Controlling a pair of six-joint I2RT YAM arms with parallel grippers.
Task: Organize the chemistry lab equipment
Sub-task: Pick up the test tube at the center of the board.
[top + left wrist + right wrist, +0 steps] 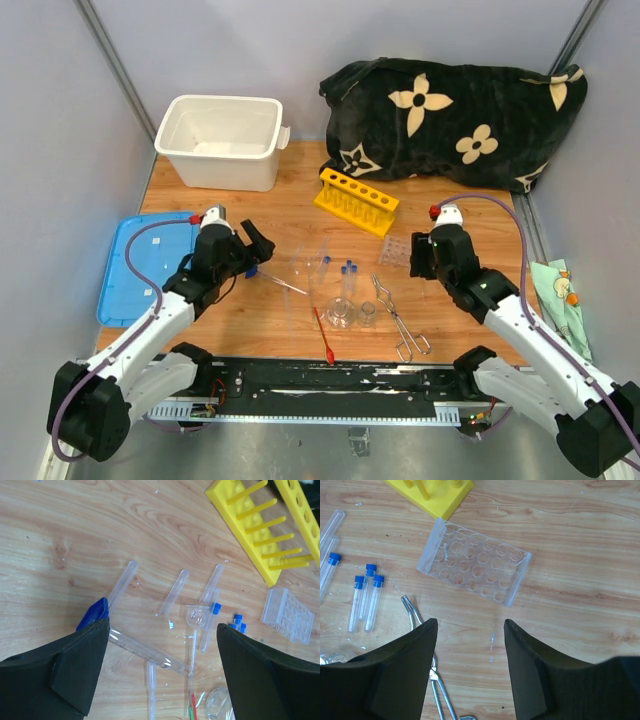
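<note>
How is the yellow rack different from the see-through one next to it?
The yellow rack is solid yellow; the clear rack is see-through. The yellow rack is longer and taller, with one row of big holes on top; the clear rack is smaller and flat, with many little holes in a grid. Both sit on the wooden table, and neither holds a tube.
</note>
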